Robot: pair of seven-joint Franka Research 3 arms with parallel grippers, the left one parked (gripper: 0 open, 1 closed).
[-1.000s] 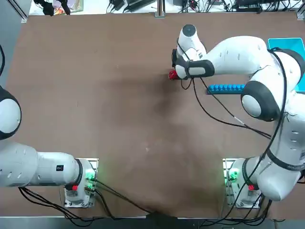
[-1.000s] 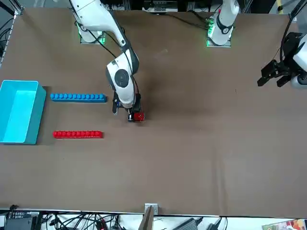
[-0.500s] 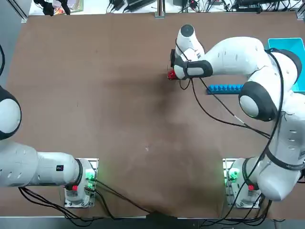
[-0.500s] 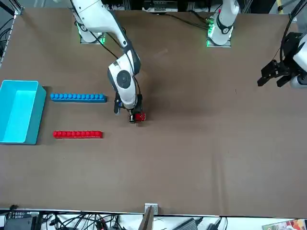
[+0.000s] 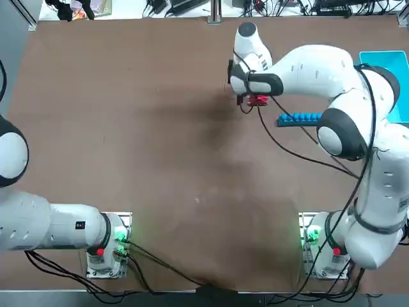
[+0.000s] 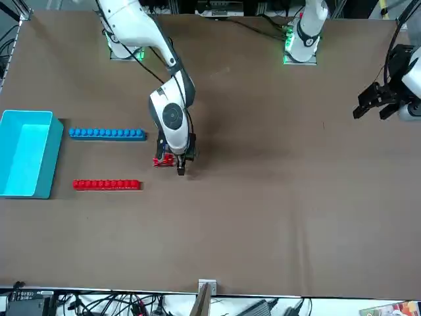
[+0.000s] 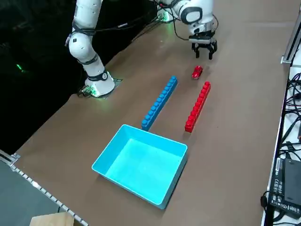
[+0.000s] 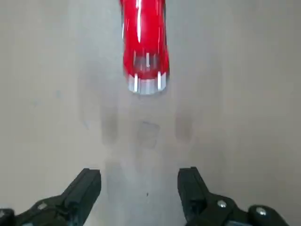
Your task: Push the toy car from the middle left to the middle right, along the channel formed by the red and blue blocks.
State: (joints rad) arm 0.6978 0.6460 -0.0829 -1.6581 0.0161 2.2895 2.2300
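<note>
The toy car (image 6: 163, 160) (image 7: 197, 72) is small and red and sits on the brown table just outside the mouth of the channel (image 6: 108, 159). That channel runs between the blue row (image 6: 106, 133) (image 7: 160, 102) and the red row (image 6: 106, 185) (image 7: 198, 106). My right gripper (image 6: 181, 166) (image 7: 204, 52) stands just behind the car on the side away from the rows. In the wrist view the car (image 8: 144, 44) lies ahead of the gripper (image 8: 138, 188). The gripper is open, with nothing between the fingers (image 8: 84, 188) and a strip of bare table before the car. From overhead the car (image 5: 258, 99) shows beside the hand; my arm hides the red row.
A light-blue tray (image 6: 26, 153) (image 7: 141, 162) stands past the far end of the two rows. The blue row (image 5: 300, 118) pokes out from under my forearm in the top view. A table edge with cables runs along the red row's side (image 7: 282, 141).
The car has moved to my right, from beside the fingers to the mouth of the channel. It now lies apart from the gripper, which shifted only slightly.
</note>
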